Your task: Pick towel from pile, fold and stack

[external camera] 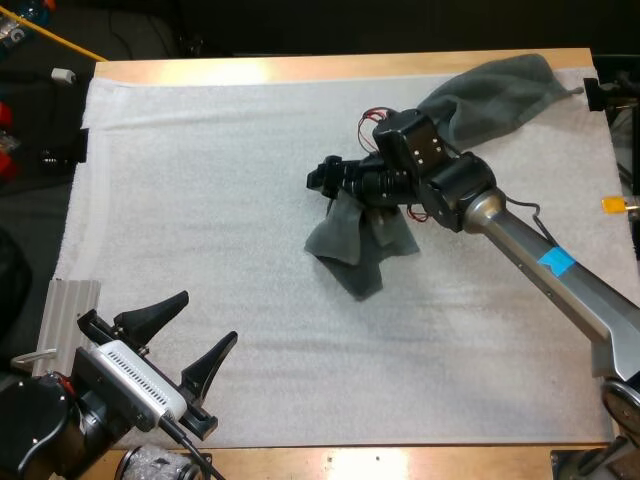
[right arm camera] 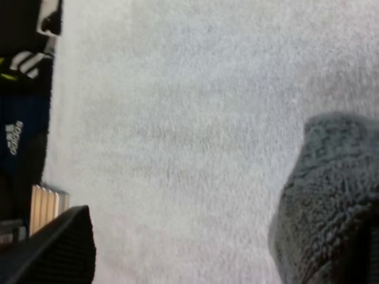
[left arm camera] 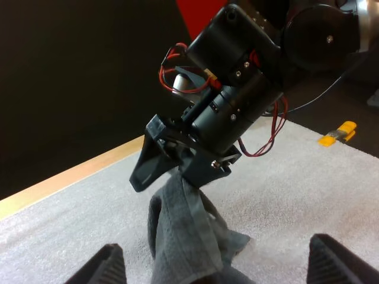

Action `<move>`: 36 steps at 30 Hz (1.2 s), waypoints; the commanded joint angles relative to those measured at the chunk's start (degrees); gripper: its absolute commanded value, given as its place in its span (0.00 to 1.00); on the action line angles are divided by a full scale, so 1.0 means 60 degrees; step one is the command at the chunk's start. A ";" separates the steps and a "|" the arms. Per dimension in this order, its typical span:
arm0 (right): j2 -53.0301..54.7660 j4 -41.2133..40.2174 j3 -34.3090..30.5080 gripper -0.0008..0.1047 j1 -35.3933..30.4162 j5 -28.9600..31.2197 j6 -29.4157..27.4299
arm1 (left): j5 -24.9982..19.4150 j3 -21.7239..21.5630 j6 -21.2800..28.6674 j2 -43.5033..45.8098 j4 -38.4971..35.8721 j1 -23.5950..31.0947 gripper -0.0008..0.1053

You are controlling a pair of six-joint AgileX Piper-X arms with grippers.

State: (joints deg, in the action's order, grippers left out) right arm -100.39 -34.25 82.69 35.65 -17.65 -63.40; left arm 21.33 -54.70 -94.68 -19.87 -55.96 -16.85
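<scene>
Your right arm (external camera: 520, 245) reaches in over the middle of the white mat (external camera: 200, 200), and the right jaws sit at the top of a crumpled dark grey-green towel (external camera: 350, 245). From the left wrist view, that towel (left arm camera: 183, 236) rises in a bunched peak up to the right jaws, while the rest of it spreads loosely on the mat below. The right wrist view shows the towel's fuzzy cloth (right arm camera: 331, 201) close against one side of the jaws, but you cannot tell whether the right jaws are clamped on it or only resting against it.

A second towel (external camera: 495, 95) of the same colour lies heaped at the far right corner of the mat, only a short way from the first and partly behind the right arm.

Your left arm (external camera: 100, 385) waits at the near left corner of the surface (external camera: 300, 68). The left jaws stand wide apart with nothing between them, pointing toward the towel in the middle but well short of it.
</scene>
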 commanded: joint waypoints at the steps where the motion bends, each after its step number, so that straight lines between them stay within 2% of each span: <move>1: -0.0012 -0.0274 0.0100 0.76 -0.0018 -0.0071 -0.0140 | 0.0063 -0.0052 -0.0185 -0.0004 0.0103 -0.0052 0.58; 3: -0.0141 -0.0537 0.0100 0.76 -0.0018 -0.0227 -0.0140 | 0.0063 -0.0052 -0.0244 -0.0004 0.0103 -0.0052 0.58; 6: -0.0435 -0.1059 0.0100 0.76 0.0104 -0.1743 -0.0151 | 0.0063 -0.0052 -0.0242 -0.0004 0.0103 -0.0052 0.58; 10: -0.0518 -0.0561 0.0100 0.76 0.0347 -0.2833 -0.0461 | 0.0063 -0.0052 -0.0242 -0.0004 0.0103 -0.0052 0.58; 13: -0.0518 0.0464 0.0169 0.76 0.0574 -0.2159 -0.0537 | 0.0063 -0.0052 -0.0242 -0.0004 0.0103 -0.0052 0.58; 17: -0.0518 0.1771 0.0438 0.76 0.0773 -0.0474 -0.0455 | 0.0063 -0.0052 -0.0242 -0.0004 0.0103 -0.0052 0.58; 18: -0.0518 0.2759 0.0530 0.76 0.0770 0.0127 -0.0046 | 0.0063 -0.0052 -0.0242 -0.0004 0.0103 -0.0052 0.58; 21: -0.0518 0.4527 0.0548 0.76 0.0722 0.0936 0.1186 | 0.0063 -0.0052 -0.0297 -0.0004 0.0103 -0.0052 0.58; 23: -0.0518 0.4939 0.0548 0.76 0.0723 0.1067 0.1296 | 0.0140 -0.0052 -0.0308 -0.0004 0.0103 -0.0052 0.58; 27: -0.0518 0.4548 0.0548 0.76 0.0723 0.0513 0.1219 | 0.0283 -0.0052 -0.0308 -0.0004 0.0061 -0.0052 0.58; 32: -0.0444 0.3112 0.0548 0.76 0.0723 -0.0421 0.0158 | 0.0281 -0.0052 -0.0308 -0.0004 -0.0220 -0.0052 0.58; 36: -0.0270 0.1504 0.0548 0.76 0.0723 -0.0377 -0.0644 | 0.0281 -0.0052 -0.0232 -0.0004 -0.0652 -0.0052 0.58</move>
State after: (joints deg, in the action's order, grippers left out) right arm -103.07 -23.81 85.36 40.13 -19.44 -65.78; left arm 22.55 -54.70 -95.80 -19.87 -59.47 -16.85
